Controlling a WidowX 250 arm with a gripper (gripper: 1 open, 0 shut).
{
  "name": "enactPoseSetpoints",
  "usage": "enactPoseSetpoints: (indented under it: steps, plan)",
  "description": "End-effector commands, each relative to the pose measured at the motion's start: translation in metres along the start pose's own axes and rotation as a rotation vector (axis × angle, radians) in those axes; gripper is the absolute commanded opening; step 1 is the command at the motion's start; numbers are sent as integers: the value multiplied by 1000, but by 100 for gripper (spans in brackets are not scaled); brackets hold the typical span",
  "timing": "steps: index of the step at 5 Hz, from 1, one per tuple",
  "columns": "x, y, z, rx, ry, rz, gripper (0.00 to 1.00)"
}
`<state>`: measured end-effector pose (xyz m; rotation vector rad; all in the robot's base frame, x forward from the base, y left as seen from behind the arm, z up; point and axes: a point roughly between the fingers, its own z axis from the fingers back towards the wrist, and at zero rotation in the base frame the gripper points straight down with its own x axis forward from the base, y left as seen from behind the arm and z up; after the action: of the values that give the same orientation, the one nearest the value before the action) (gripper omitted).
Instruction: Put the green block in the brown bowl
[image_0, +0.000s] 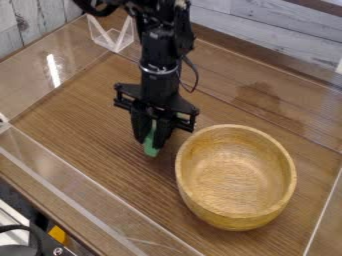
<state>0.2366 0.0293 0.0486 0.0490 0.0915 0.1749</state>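
Note:
The green block (154, 148) is just above the wooden table just left of the brown bowl (238, 130). Only the block's near end shows, since the fingers cover most of it. My gripper (156, 143) points straight down over the block, its black fingers drawn in against the block's long sides and shut on it. The block is lifted slightly off the table. The bowl is round, light tan wood with a thick rim, and it holds nothing.
The wooden table (80, 110) is fenced by clear plastic walls, one running along the front left (80, 190). A clear plastic stand (110, 35) sits at the back behind the arm.

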Motion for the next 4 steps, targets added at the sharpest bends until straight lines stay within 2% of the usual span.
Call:
enactPoseSetpoints:
  steps: [1, 2, 3, 4]
  plan:
    - [10, 3, 35, -12, -72, -19, 0]
    - [-4, -16, 51, -35, -84, -47, 0]
    - [-23, -40, 57, -53, -77, -107, 0]
    - [-39, -73, 59, -63, -69, -134, 0]
